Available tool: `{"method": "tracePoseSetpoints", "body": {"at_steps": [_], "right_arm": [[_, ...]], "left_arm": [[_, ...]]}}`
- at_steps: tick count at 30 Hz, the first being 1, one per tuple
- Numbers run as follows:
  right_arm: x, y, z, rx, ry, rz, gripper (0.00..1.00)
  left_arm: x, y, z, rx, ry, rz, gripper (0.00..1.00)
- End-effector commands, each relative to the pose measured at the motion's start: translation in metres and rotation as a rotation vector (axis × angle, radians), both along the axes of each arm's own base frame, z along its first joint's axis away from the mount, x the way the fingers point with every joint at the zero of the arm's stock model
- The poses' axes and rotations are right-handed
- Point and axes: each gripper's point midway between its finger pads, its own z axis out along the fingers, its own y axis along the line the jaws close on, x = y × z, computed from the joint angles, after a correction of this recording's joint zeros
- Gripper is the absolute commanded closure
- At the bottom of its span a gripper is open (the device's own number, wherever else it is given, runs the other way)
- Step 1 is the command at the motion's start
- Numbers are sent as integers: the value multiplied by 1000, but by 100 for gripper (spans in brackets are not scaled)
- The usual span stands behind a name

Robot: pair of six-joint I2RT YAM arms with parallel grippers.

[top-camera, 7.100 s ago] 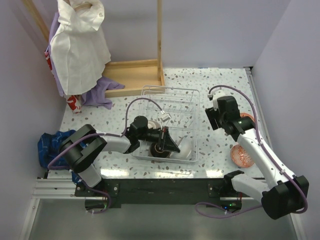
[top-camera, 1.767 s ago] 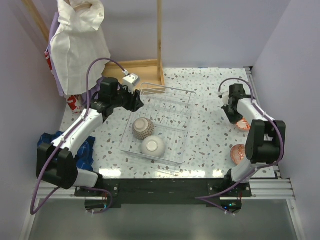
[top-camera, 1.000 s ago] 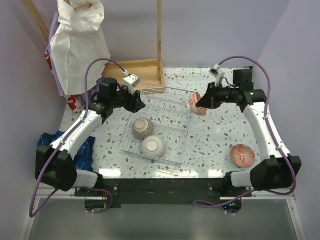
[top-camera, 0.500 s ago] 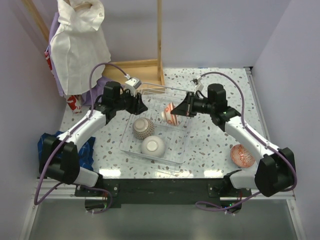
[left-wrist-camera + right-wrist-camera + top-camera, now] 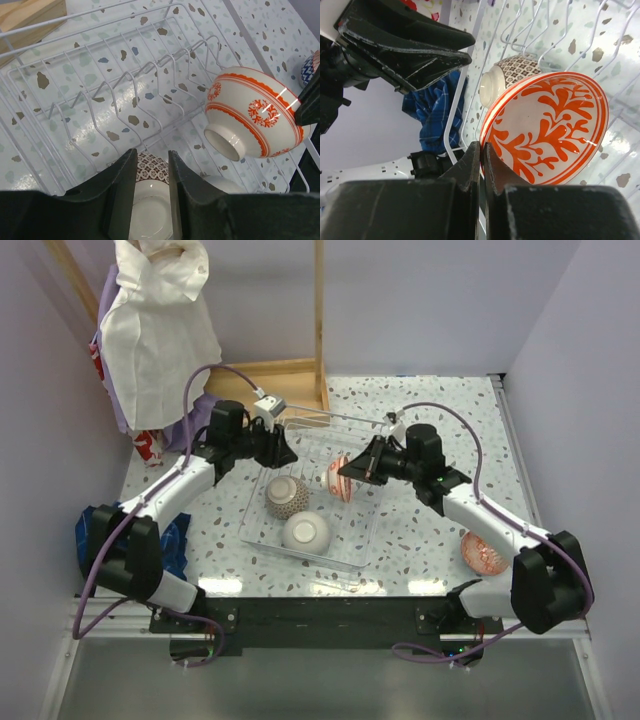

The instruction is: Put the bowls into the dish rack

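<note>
The orange-patterned bowl now hangs on edge over the far-right part of the dish rack, just above the rows of tines; a second ago it was out past the rack's right side, and before that the right arm was reaching down at the table's far right corner. The right gripper is clamped shut on the bowl's rim, one finger inside, one outside, the bowl's orange inside turned toward its wrist camera. So the third bowl has come across and is about to go down between the tines, by my reading. Nearer in the rack sit two bowls already loaded: the brown-patterned bowl and the white bowl just near of it. The left gripper hovers over the rack's far-left corner, holding nothing, its jaws partly apart and narrower than a moment ago. One more red bowl lies on the table to the right, well apart from the rack, not yet loaded
</note>
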Motion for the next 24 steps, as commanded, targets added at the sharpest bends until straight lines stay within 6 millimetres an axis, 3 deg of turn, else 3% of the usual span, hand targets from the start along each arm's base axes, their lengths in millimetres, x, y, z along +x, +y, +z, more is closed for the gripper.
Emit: {"method": "tracePoseSetpoints", "body": {"at_steps": [1,7,14,24], "right_arm": [[-3,10,31,67,-79,0,100],[-15,7,6,63,11,-14,100],[-21,8,-3,95,18,-11,100],[-20,13,-30,120,98,-41,100]], "left_arm": [[2,-9,18,-38,-17,-45,64],[2,-10,21,-41,-32,-56,65],[8,-15,20,-64,-8,-53,65],[3,-15,-2,-50,51,-56,65]]}}
